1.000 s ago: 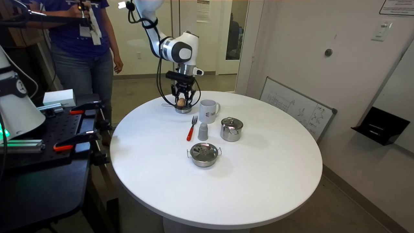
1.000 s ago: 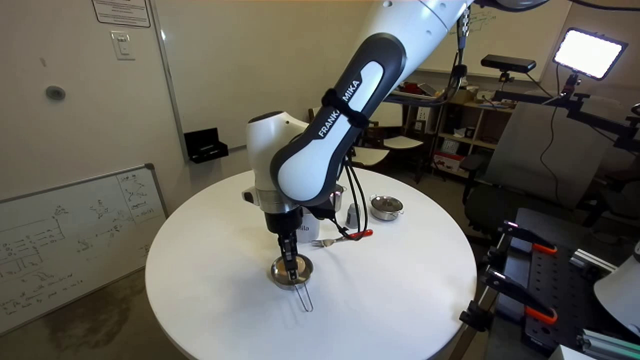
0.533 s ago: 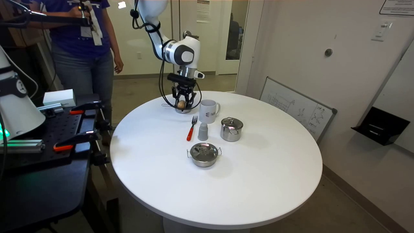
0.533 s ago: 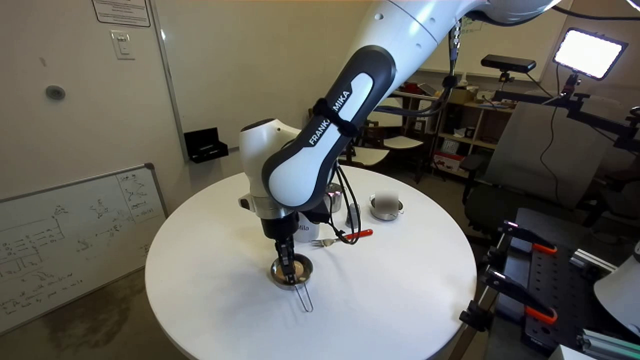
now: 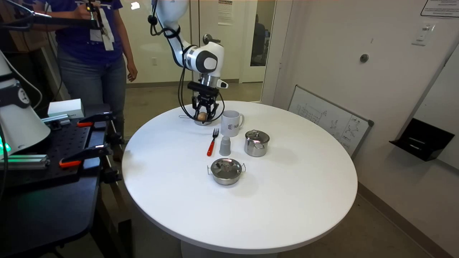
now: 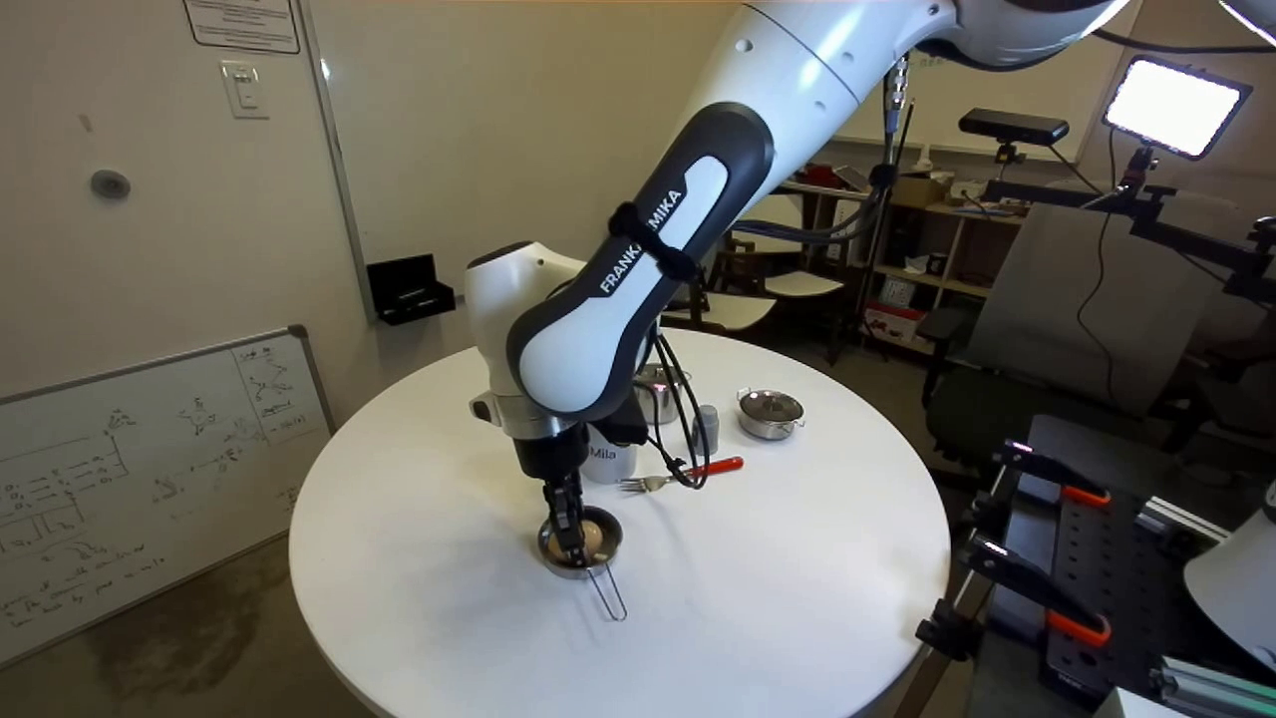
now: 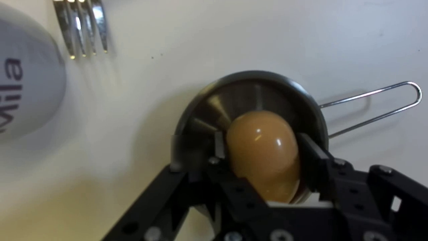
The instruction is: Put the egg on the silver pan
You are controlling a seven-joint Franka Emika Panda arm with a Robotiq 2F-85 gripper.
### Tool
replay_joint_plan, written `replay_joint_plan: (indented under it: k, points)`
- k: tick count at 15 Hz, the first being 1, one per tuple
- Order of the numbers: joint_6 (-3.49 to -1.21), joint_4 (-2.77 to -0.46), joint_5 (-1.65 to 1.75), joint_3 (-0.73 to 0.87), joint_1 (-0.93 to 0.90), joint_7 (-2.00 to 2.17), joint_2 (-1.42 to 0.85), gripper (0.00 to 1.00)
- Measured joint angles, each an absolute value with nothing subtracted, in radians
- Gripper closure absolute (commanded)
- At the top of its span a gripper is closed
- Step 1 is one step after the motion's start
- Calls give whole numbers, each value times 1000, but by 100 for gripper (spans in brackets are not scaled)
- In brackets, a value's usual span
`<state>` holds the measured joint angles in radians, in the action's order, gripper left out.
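Observation:
The egg (image 7: 260,130), smooth and orange-tan, is between the two fingers of my gripper (image 7: 262,149), which is opening. The silver pan (image 7: 252,76), small and round with a dark inside and a wire handle, lies right under the egg. In an exterior view the egg (image 5: 202,116) sits low between the fingertips, over the pan (image 5: 203,123). In an exterior view the gripper (image 6: 575,551) reaches down inside the rim of the pan (image 6: 611,529), with the egg (image 6: 592,539) partly hidden behind a finger. I cannot tell whether the egg touches the pan's bottom.
A white mug (image 5: 229,123) stands close beside the pan. A red-handled fork (image 5: 211,145), a grey shaker (image 5: 225,146), a taller silver pot (image 5: 256,143) and a lidded silver bowl (image 5: 226,172) stand farther along the round white table (image 5: 294,200). A person (image 5: 86,46) stands behind.
My gripper has moved a little sideways and down, and the egg has moved with it, deeper into the pan. The pan and the other things have not visibly moved.

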<state>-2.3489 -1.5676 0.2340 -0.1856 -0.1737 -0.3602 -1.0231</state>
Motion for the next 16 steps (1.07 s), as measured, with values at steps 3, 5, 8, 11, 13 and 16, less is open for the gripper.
replay_joint_plan:
  k: [3, 5, 8, 11, 13, 16]
  points:
    - [-2345, -1557, 234, -181, -173, -360, -1024, 0]
    - [-2345, -1554, 234, -178, -172, -360, -1025, 3]
    - [-2345, -1551, 234, -174, -171, -357, -1023, 28]
    - [-2345, -1546, 234, -168, -170, -354, -1020, 33]
    - [-2345, -1544, 234, -163, -170, -352, -1017, 35]
    - [-2346, -1544, 235, -156, -170, -345, -1008, 28]
